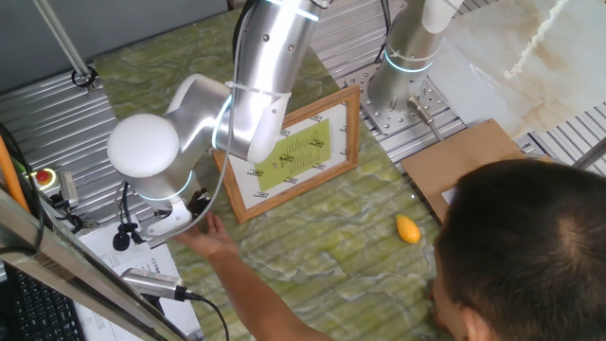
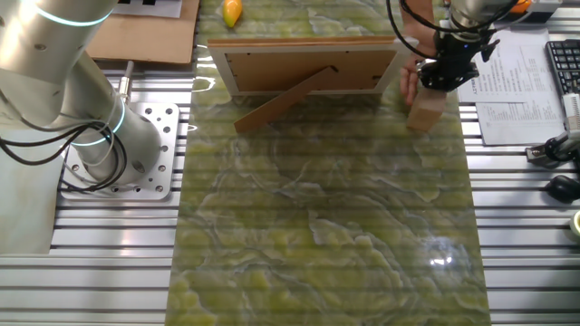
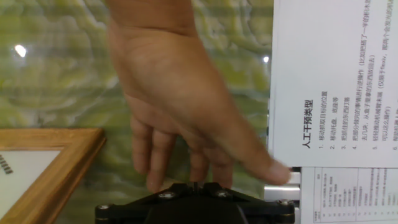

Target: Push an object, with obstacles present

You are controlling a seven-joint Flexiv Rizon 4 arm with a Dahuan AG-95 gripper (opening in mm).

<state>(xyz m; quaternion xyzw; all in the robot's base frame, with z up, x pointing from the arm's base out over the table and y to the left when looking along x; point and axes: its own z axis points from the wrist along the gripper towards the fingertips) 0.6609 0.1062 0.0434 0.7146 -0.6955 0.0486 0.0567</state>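
The small pale tan wooden block stands on the green mat near the right end of the picture frame. My gripper hangs just behind and above the block, and its jaws look closed together with nothing between them. A person's hand reaches in beside the block, between the frame and the gripper. In the hand view the hand fills the middle and hides the block; the gripper sits at the bottom edge. The frame and the orange-yellow teardrop piece lie on the mat.
Printed sheets lie just off the mat's edge by the gripper. A second arm's base stands on the slotted table. A cardboard sheet lies by the teardrop side. The person's head fills one corner.
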